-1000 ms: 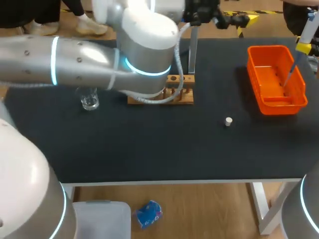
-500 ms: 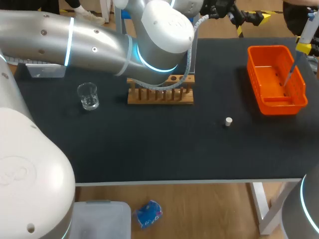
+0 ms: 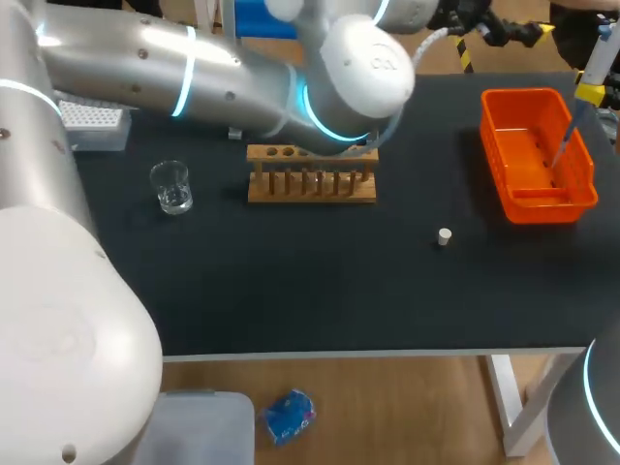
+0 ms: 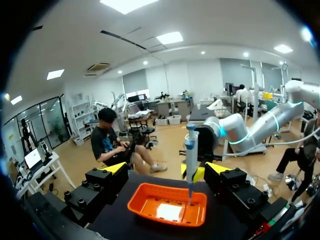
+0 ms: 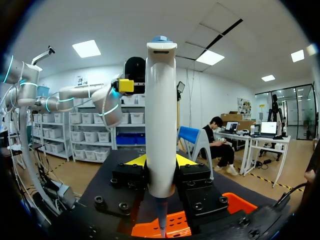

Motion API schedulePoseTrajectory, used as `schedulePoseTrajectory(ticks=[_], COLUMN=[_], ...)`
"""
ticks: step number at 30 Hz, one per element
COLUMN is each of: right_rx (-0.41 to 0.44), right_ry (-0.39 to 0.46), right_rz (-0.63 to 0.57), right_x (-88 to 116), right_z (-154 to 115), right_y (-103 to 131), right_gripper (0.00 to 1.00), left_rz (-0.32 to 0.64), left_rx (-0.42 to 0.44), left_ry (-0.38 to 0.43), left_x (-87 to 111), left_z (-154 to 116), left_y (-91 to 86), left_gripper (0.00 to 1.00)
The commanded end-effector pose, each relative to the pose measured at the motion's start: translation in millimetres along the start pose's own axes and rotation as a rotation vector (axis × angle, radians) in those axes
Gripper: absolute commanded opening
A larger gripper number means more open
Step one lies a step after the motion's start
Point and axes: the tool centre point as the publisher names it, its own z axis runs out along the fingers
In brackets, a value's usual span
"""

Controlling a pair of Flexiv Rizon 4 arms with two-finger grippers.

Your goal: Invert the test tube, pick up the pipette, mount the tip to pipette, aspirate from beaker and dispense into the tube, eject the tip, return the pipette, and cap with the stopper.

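1. Head view: pipette in R gripper, above orange bin; stopper, beaker well apart from it.
2. L wrist: L gripper spread wide; orange bin, pipette ahead.
3. R wrist: R gripper clamped on pipette; orange bin beneath.

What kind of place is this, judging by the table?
Probably a wet-lab bench mock-up for robot liquid handling: a wooden test tube rack, a glass beaker and what looks like a pipette tip box sit on the black table, and a pipette hangs over an orange bin.
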Motion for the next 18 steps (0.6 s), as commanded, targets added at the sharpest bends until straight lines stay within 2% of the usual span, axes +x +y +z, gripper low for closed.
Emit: schedulePoseTrajectory(ticks=[1, 9, 10, 11, 18], right_rx=[0.003, 0.003, 0.003, 0.003, 0.003], right_ry=[-0.002, -0.002, -0.002, -0.002, -0.002], right_rz=[0.000, 0.000, 0.000, 0.000, 0.000], right_x=[0.5, 0.5, 0.5, 0.5, 0.5], right_z=[0.5, 0.5, 0.5, 0.5, 0.5], right_y=[0.7, 0.7, 0.7, 0.7, 0.7], right_gripper=[0.00, 0.00, 0.00, 0.00, 0.00], left_rz=[-0.002, -0.002, -0.002, -0.002, 0.008], left_rx=[0.022, 0.022, 0.022, 0.022, 0.041], left_ry=[0.016, 0.016, 0.016, 0.016, 0.040], left_x=[-4.2, -4.2, -4.2, -4.2, -2.6], left_z=[30.2, 30.2, 30.2, 30.2, 37.1], left_y=[-6.6, -6.6, -6.6, -6.6, -11.0], left_gripper=[1.00, 1.00, 0.43, 0.00, 0.00])
